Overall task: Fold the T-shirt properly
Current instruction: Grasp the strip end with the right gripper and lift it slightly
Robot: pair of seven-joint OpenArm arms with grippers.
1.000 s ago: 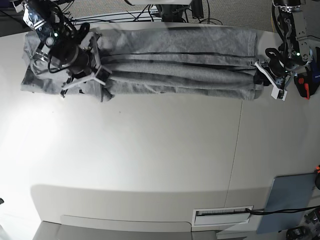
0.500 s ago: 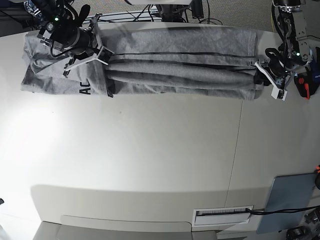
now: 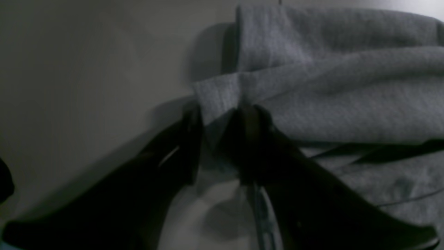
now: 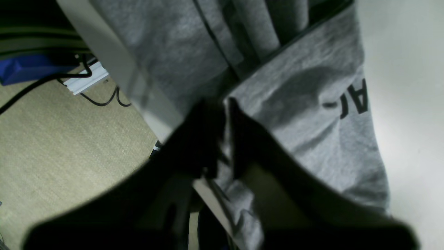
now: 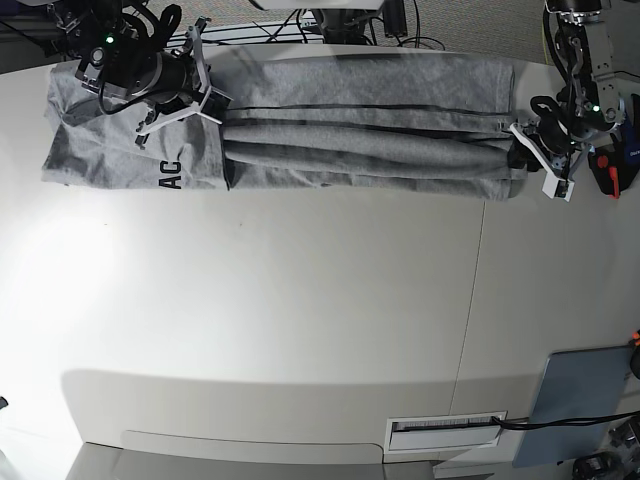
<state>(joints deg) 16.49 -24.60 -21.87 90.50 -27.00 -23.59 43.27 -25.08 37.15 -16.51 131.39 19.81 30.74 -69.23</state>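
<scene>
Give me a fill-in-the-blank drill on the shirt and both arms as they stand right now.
1. The T-shirt is heather-____ in colour.
2. The left gripper pinches the shirt's ____.
3. The black letters on the folded flap read ____.
4. The flap with the letters lies beside the ____ gripper.

Missing words: grey; edge; AC; right
</scene>
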